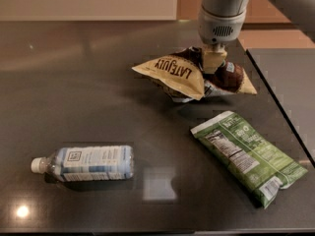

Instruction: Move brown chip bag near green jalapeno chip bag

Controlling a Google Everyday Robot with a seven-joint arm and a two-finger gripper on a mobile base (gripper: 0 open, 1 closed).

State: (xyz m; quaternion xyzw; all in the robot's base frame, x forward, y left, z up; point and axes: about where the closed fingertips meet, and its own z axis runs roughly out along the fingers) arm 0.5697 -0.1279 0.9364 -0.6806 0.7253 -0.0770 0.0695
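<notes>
Gripper [213,65] grips brown chip bag [173,73] — fingertips sunk from sight.

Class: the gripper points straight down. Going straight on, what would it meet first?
The brown chip bag: the gripper points down into its dark middle and seems shut on it. Under the bag lies the dark table; the gap between them is unclear.

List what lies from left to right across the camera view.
water bottle → brown chip bag, held at its dark middle by the gripper coming from above → green jalapeno chip bag
</notes>
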